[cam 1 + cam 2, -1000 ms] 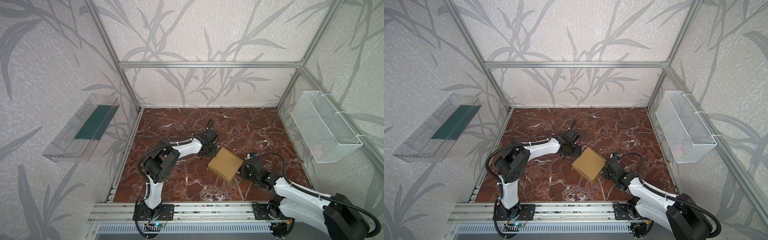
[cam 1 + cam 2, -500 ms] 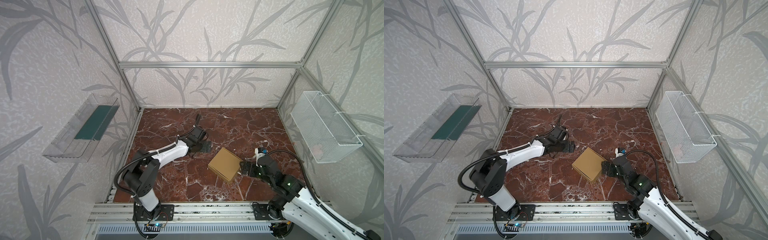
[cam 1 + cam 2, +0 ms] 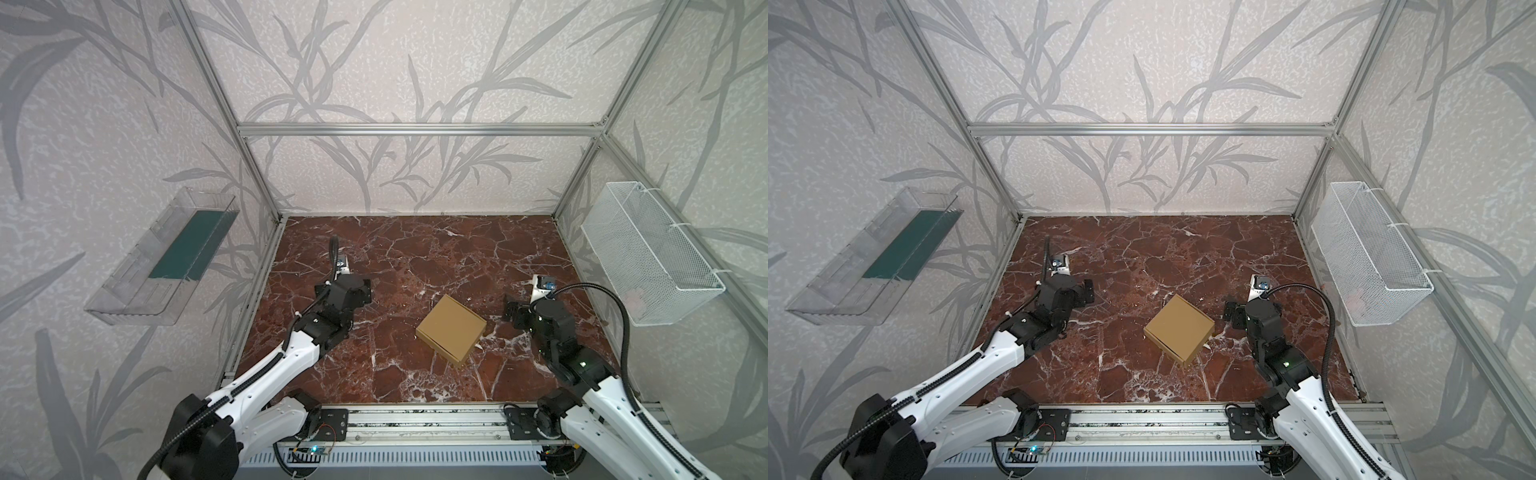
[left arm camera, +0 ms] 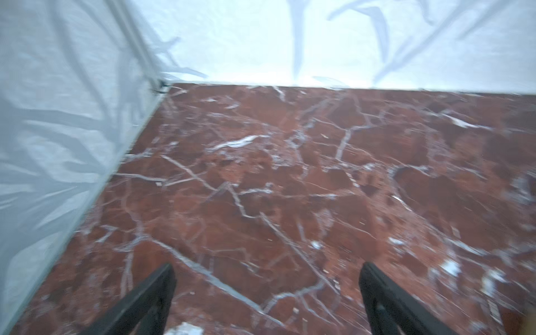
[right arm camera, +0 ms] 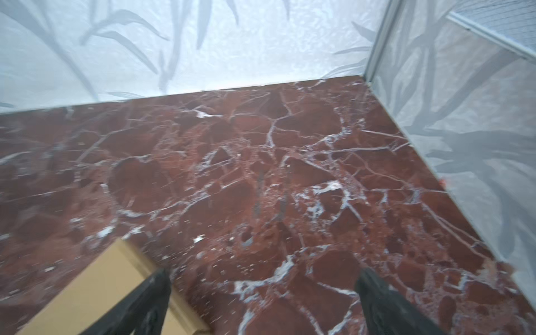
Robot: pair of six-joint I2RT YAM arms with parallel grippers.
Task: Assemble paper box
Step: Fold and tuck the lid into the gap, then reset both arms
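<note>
The paper box point(image 3: 451, 330) point(image 3: 1180, 329) is a closed, flat, square tan cardboard box lying on the red marble floor, turned corner-on, with nothing touching it. My left gripper point(image 3: 365, 291) point(image 3: 1087, 293) hovers well to its left, apart from it. In the left wrist view my left gripper point(image 4: 268, 278) is open over bare marble. My right gripper point(image 3: 510, 311) point(image 3: 1230, 312) stands just right of the box. In the right wrist view my right gripper point(image 5: 264, 282) is open with marble between its fingers, and the box's corner point(image 5: 95, 293) lies beside one finger point(image 5: 156, 293).
A clear plastic tray point(image 3: 166, 262) with a green floor hangs on the left wall. A white wire-mesh basket point(image 3: 648, 257) hangs on the right wall. Aluminium frame posts line the floor's edges, and a rail point(image 3: 415, 424) runs along the front.
Both grippers have opened and drawn back from the box, the left arm to the left and the right arm to the right. The box stays where it was.
</note>
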